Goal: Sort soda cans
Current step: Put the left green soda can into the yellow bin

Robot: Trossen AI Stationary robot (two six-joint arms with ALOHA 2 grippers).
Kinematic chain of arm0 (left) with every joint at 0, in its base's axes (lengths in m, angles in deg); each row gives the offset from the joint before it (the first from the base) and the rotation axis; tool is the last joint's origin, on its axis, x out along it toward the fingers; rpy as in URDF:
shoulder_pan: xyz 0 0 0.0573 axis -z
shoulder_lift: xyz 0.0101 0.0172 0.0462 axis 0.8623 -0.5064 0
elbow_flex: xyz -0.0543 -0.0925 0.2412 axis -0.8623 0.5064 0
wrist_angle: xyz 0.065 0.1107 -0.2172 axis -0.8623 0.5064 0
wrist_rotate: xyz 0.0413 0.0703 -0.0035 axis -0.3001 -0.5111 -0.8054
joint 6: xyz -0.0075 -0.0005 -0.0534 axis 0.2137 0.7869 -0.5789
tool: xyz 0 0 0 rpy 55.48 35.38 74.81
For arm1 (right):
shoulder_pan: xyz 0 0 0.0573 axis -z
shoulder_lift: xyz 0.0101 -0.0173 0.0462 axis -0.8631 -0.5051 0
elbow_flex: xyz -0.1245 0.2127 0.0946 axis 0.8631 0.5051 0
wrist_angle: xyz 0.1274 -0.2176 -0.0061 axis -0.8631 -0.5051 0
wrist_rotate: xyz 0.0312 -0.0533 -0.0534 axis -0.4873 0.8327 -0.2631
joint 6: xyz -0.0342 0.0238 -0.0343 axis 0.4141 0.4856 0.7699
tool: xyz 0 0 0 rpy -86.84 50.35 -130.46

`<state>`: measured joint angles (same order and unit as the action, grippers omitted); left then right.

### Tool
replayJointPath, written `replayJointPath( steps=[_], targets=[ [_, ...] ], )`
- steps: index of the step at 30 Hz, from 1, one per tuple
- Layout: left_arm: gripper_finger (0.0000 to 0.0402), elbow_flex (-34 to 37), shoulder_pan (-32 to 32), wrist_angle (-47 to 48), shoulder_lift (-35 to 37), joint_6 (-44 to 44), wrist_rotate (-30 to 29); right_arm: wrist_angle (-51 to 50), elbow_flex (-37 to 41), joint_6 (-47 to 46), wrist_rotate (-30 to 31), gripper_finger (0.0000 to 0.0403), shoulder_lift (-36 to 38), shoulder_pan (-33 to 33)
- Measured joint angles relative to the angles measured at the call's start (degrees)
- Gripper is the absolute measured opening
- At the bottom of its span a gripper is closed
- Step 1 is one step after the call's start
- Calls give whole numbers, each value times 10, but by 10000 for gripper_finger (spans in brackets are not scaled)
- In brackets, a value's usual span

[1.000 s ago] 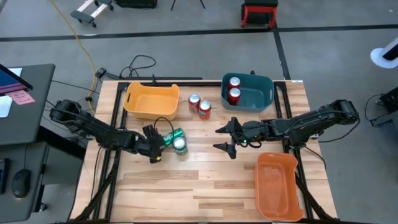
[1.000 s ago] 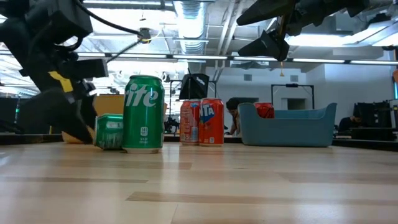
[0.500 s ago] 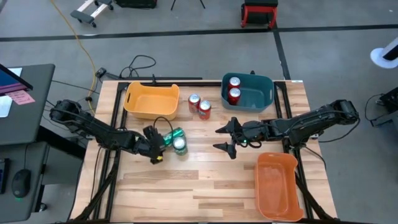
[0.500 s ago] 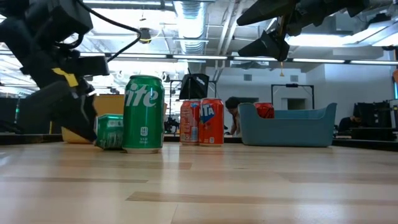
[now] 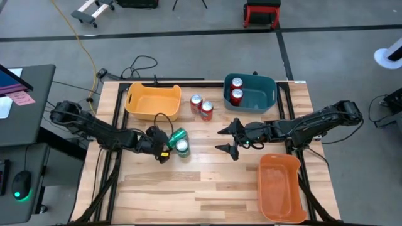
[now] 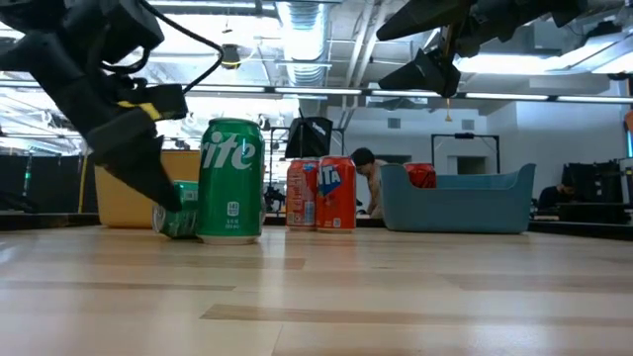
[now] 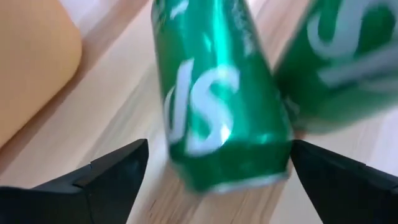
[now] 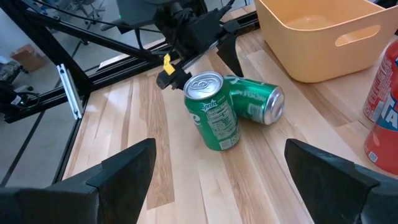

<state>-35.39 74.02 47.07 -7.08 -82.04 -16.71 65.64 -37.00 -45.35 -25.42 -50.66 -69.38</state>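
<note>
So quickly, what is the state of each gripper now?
Left gripper: open, fingers around the lying green can, not shut on it.
Right gripper: open, empty.

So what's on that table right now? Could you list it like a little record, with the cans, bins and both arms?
green cans: one upright, one lying on its side, touching
red cans on table: two, upright, between the yellow and blue bins
red cans in blue bin: two
yellow bin: no cans visible
orange bin: no cans visible
left pincer: open, at the lying green can
right pincer: open, raised, holding nothing
</note>
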Motion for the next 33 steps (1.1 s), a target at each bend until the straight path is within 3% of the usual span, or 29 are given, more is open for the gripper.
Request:
replayJointPath(
  steps=[15, 20, 33],
  targets=[
    [389, 39, -38, -73, -1, -12, 3, 0, 0, 0, 0, 376, 0, 0],
    [387, 69, -38, -158, -1, 43, -2, 3, 0, 0, 0, 376, 0, 1],
    [305, 79, -70, -175, -1, 100, -6, 4, 0, -9, 0, 376, 0, 1]
  ],
)
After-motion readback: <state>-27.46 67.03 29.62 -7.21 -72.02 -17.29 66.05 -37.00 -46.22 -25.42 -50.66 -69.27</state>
